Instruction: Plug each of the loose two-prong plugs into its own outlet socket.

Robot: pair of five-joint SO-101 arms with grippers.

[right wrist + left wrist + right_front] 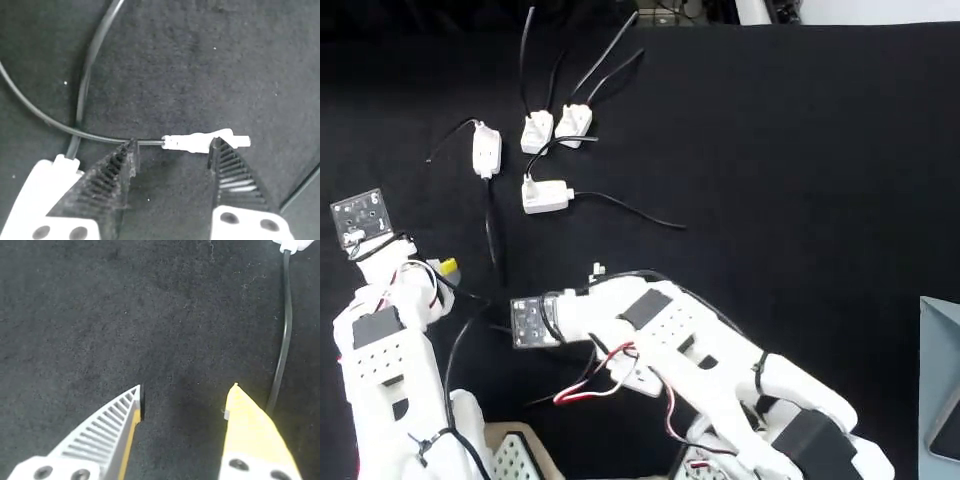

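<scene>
Plug (205, 141) beneath spread right pincer (174, 144)

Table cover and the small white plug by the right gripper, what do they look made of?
Table cover: likely black cloth or felt, matte, with a fuzzy, speckled nap. Small white plug: probably moulded plastic, smooth with rounded edges.

This is looking like a robotics lab: a black-clothed table (800, 150) is carrying the white plastic left arm (380, 360) and right arm (700, 350) at its near edge. Red and white servo wires (590, 387) are hanging bare off the right arm.
</scene>
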